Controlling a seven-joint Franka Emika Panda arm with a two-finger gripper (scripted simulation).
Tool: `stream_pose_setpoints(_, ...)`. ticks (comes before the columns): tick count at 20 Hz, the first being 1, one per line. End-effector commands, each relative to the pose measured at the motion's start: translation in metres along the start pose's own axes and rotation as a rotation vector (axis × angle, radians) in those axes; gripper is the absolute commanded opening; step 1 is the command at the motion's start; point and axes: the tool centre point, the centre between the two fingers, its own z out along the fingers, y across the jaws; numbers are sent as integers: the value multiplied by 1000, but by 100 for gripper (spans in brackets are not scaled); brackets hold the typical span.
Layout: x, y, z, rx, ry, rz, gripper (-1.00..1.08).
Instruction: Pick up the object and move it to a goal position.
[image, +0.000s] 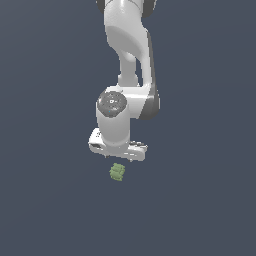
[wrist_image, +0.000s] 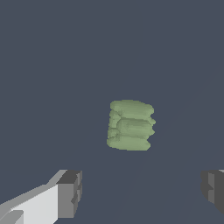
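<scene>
pincer (wrist_image: 142, 192) spread wide, empty, above olive-green object (wrist_image: 130, 125), not touching.

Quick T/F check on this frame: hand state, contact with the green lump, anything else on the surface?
1. The hand is open. True: its two fingers stand wide apart.
2. The hand already holds the green lump. False: the lump lies free, with no finger touching it.
3. In the exterior view the lump lies just below the hand. True.
4. The lump is smooth and red. False: it is olive green with a ridged, bumpy surface.
5. A second object lies beside the lump. False: only the lump shows on the dark surface.
</scene>
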Motion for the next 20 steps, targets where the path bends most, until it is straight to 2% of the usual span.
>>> stream_pose_setpoints(1,10,2,9,1,2,34,100)
stream_pose_setpoints(9,27,6,26,3,4,96,100)
stream_pose_setpoints(20,28,7,44,3,4,101,100)
